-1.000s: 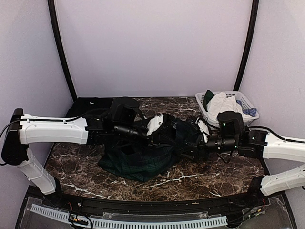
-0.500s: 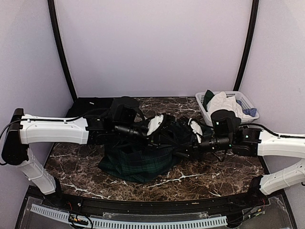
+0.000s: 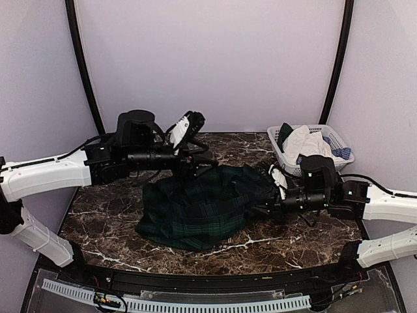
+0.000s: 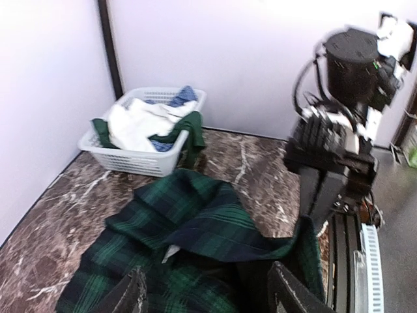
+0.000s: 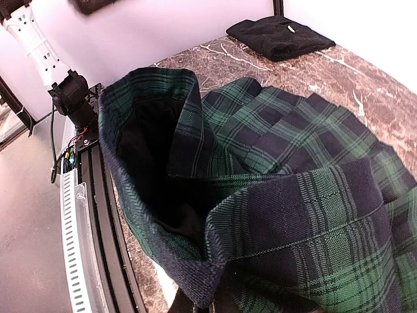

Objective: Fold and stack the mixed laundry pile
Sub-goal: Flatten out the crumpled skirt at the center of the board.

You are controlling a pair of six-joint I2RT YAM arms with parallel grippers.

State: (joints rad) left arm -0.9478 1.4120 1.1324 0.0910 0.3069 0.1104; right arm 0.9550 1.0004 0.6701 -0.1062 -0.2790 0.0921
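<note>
Looking down on the marble table (image 3: pixel 98 218), I see the tartan skirt (image 3: pixel 195 208) lying crumpled in the middle, with its bulk spread toward 7 o'clock. The right wrist camera shows its open mouth with black lining. At 2 o'clock stands the white basket (image 3: pixel 281 156), close beside the skirt, with other garments (image 3: pixel 306 140) heaped inside. A black cloth piece (image 5: pixel 280 36) lies folded at about 10 o'clock, near the far edge. The right gripper (image 3: pixel 259 208) is clenched at the skirt's 3 o'clock side, and I judge that it pinches a fold of the edge there. The left gripper (image 3: pixel 187 125) hangs above the skirt's 11 o'clock corner with jaws apart and nothing between them. I expect the skirt to be soft but rather heavy for cloth. The pleats will sag and bunch, and the lining may slip against the outer layer. So I would take hold on the firm band of the opening, both layers together, one gripper at each end, and not on the loose pleated hem.
</note>
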